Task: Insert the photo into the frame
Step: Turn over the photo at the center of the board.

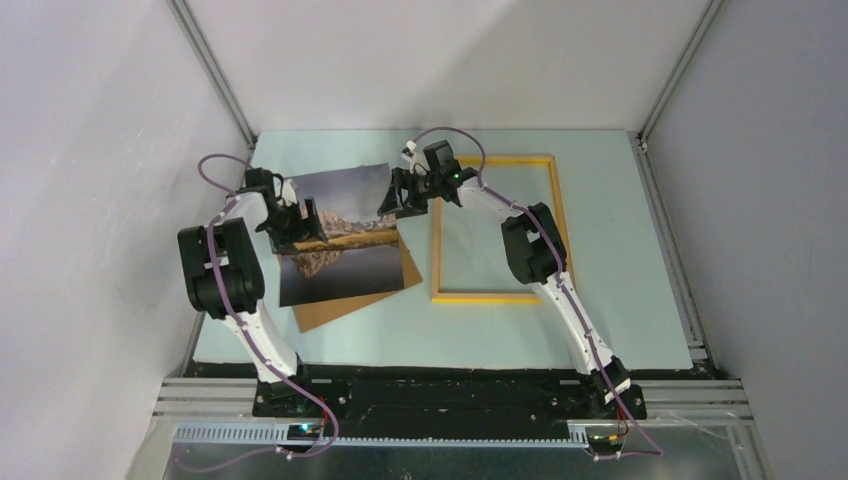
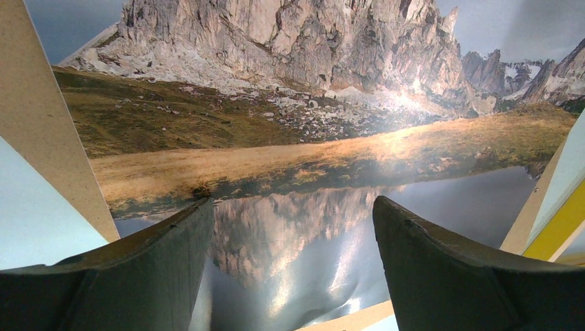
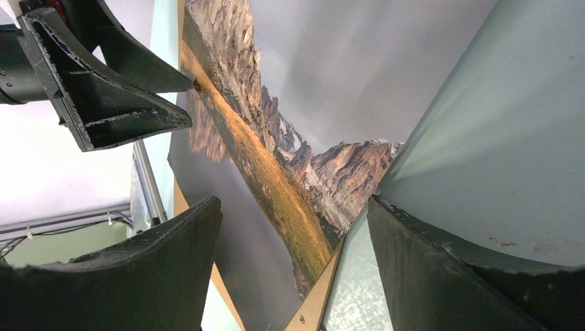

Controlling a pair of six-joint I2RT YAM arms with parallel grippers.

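The photo point(image 1: 340, 255), a mountain mirrored in a lake, lies face up on the left of the table, partly on a brown backing board point(image 1: 350, 308). My left gripper point(image 1: 296, 226) is open, low over the photo's left half; in the left wrist view point(image 2: 293, 221) the print point(image 2: 276, 103) fills the gap between the fingers point(image 2: 159, 262). My right gripper point(image 1: 397, 196) is open at the photo's upper right edge; in the right wrist view point(image 3: 293, 207) the photo point(image 3: 276, 152) runs between its jaws. The yellow-edged frame point(image 1: 497, 297) lies flat to the right, with nothing inside it.
The backing board shows under the photo in the left wrist view point(image 2: 41, 117) and the right wrist view point(image 3: 314, 307). The frame's edge point(image 2: 559, 231) lies just right of it. The left gripper's fingers point(image 3: 110, 96) show in the right wrist view. Walls enclose the table.
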